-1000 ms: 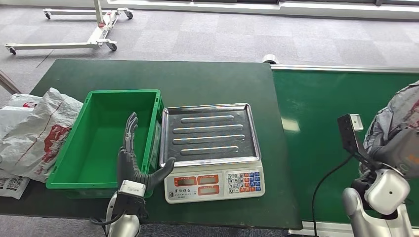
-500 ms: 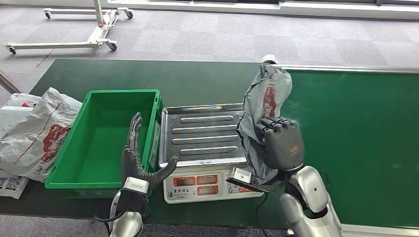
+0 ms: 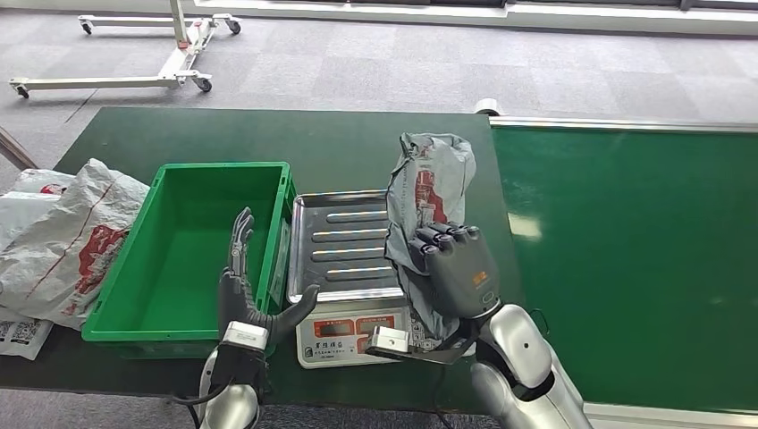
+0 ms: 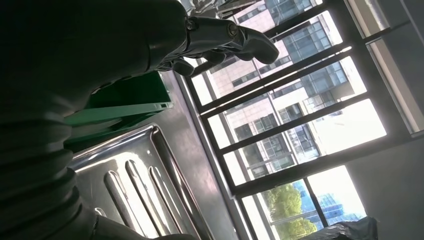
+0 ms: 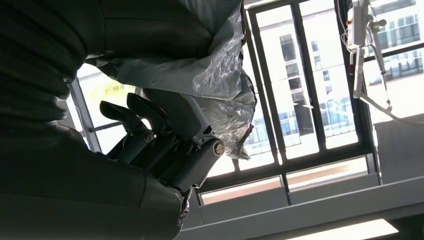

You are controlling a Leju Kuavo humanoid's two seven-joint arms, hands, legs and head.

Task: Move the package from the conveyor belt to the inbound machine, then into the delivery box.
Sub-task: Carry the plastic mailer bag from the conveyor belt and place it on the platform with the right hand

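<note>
Table (image 3: 375, 147) with a dark green top fills the middle of the frame, and the brighter green conveyor belt (image 3: 626, 259) runs down its right side. Left of centre sits the green plastic delivery box (image 3: 170, 317), with crumpled white plastic bags (image 3: 63, 237) at the far left edge. Just right of the box stands the inbound machine, a weighing scale with a ribbed steel tray (image 3: 344, 241) and a keypad front. Above the tray's right part the right hand (image 3: 456, 268) grips the grey crinkled plastic package (image 3: 429, 192), held upright and off the tray. The left hand (image 3: 246, 299) stands near the bottom of the frame beside the box's right wall, fingers spread and holding nothing. To finish this step well, I judge the package should come lower and lie flat, centred on the tray, before the fingers let go, so no edge overhangs onto the box rim.
</note>
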